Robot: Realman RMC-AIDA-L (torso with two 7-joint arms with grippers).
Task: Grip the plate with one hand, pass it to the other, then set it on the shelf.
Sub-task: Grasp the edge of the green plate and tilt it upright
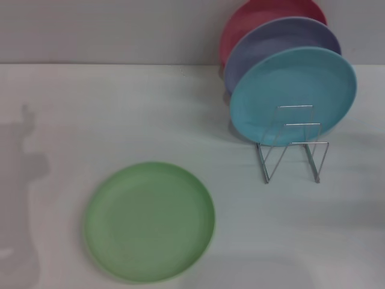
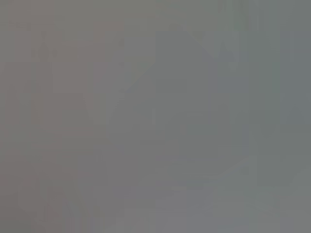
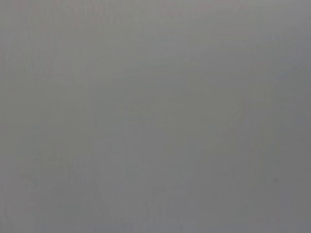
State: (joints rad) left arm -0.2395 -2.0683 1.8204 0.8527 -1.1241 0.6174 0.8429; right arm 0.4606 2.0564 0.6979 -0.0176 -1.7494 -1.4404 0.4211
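Four plates showed in the head view. The light green plate point(image 1: 149, 221) lay flat on the white tabletop point(image 1: 108, 114) in the lower left of the frame, with nothing touching it. In the upper right stood the silver wire rack point(image 1: 293, 144). A turquoise-blue plate point(image 1: 293, 95) leaned upright in it, with a lavender plate point(image 1: 274, 42) behind that and a pink plate point(image 1: 252, 18) at the very back. The front slots of the rack were free. No pincer was in sight, so I could not tell if either was open or closed. Both wrist views showed only plain grey
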